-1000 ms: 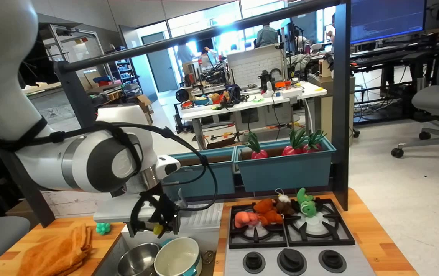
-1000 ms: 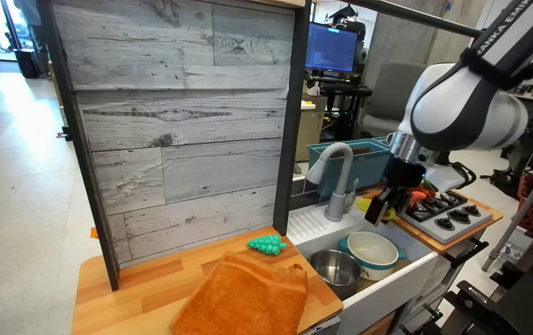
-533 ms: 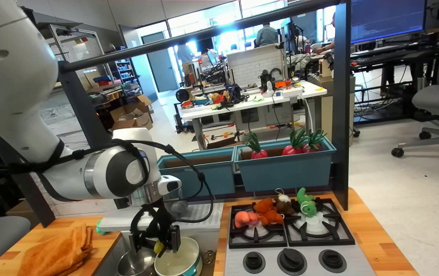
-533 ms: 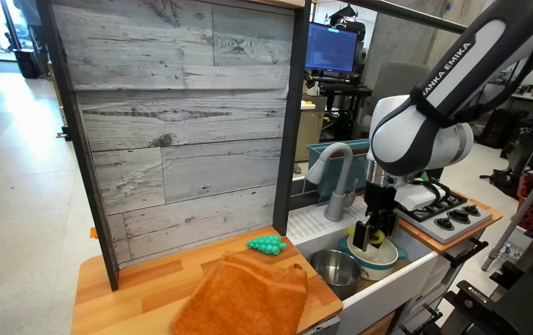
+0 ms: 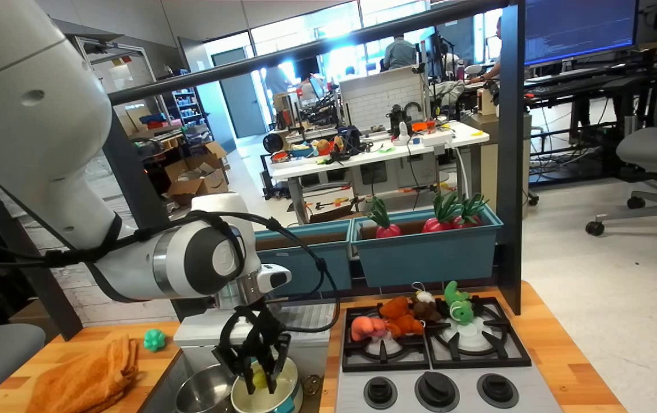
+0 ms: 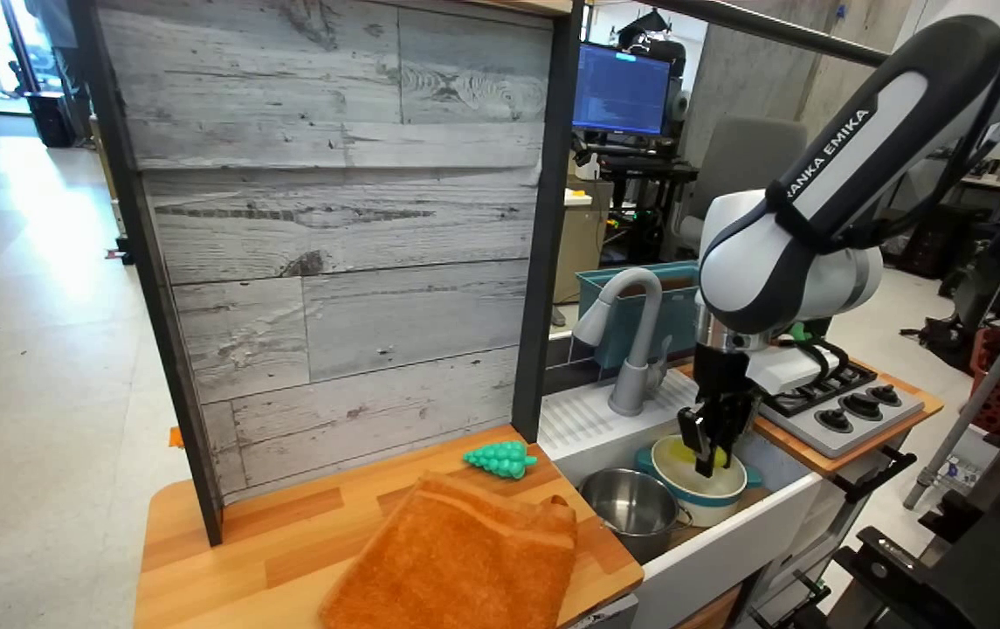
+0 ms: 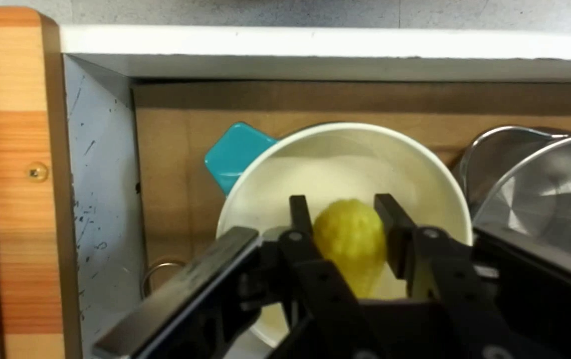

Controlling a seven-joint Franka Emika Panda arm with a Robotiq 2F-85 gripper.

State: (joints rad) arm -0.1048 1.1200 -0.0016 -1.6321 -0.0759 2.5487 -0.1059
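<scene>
Claw: mine [image 7: 342,205], at the bottom of the wrist view; fingers [image 7: 300,214] part-way apart, one on each side of the yellow thing [image 7: 352,242]. Whether they pinch it, I cannot tell.
Yellow thing: lower centre of the wrist view, above or within the cream pot [image 7: 283,184]; its height is unclear.
Yellow thing's sides: rounded, so an uneven grip could, I judge, tip or roll it; rising with a finger against it could drag it along.
Pot rim [image 7: 350,126]: encircles my fingertips in the wrist view; drifting sideways might catch it and shove the pot.
Steel pot [image 7: 554,209]: right edge of the wrist view; a wide swing could clip it.
Arm [image 5: 185,264]: slopes down from the upper left in an exterior view, wrist bent, claw aimed nearly straight down.
Stove [image 5: 405,381]: lower right in an exterior view, plush toys [image 5: 397,310] on its grates [image 5: 385,365].
Planters [image 5: 426,258]: behind, near the centre, one with radish-like toys [image 5: 387,231].
</scene>
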